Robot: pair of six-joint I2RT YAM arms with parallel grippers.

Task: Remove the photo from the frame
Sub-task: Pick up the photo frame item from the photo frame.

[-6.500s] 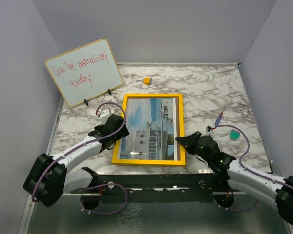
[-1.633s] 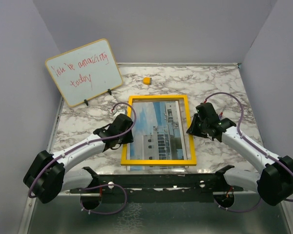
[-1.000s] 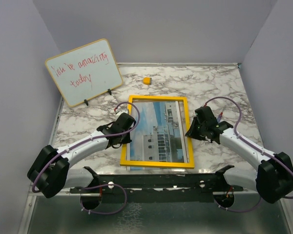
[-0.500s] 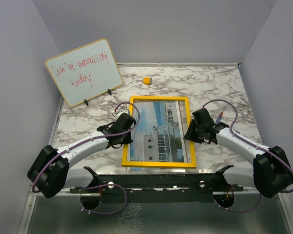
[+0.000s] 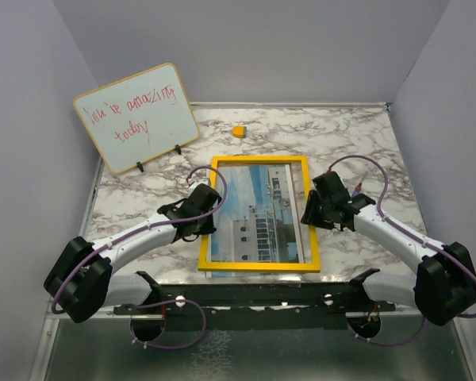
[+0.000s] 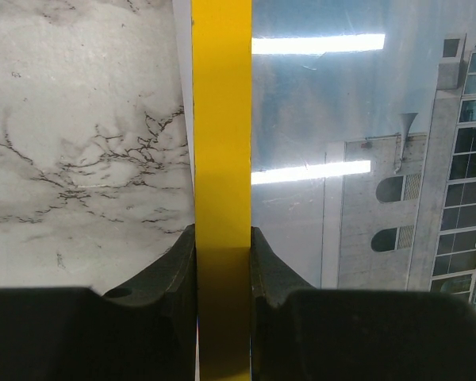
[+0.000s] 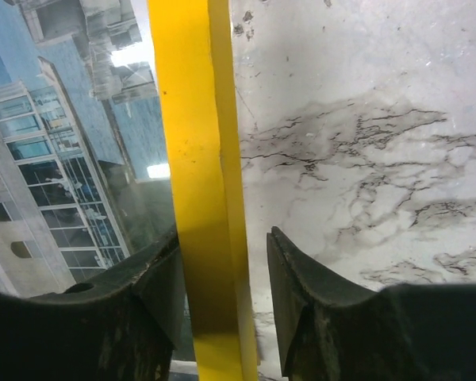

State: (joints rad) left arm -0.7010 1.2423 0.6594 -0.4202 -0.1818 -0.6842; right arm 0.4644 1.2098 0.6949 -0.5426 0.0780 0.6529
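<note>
The photo [image 5: 258,218] sits face up inside the frame [image 5: 259,161], flat on the surface [image 5: 341,135]. The left gripper [image 6: 222,230] pinches the frame's left edge, probably to steady it; the right gripper [image 7: 224,234] straddles the right edge, jaws loose

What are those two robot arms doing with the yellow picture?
They are working on getting the photo out of its frame, which lies face up on the table. The left gripper is pinching the frame's left edge. The right gripper sits over the right edge with its jaws open, not squeezing. The photo is not out yet.
</note>
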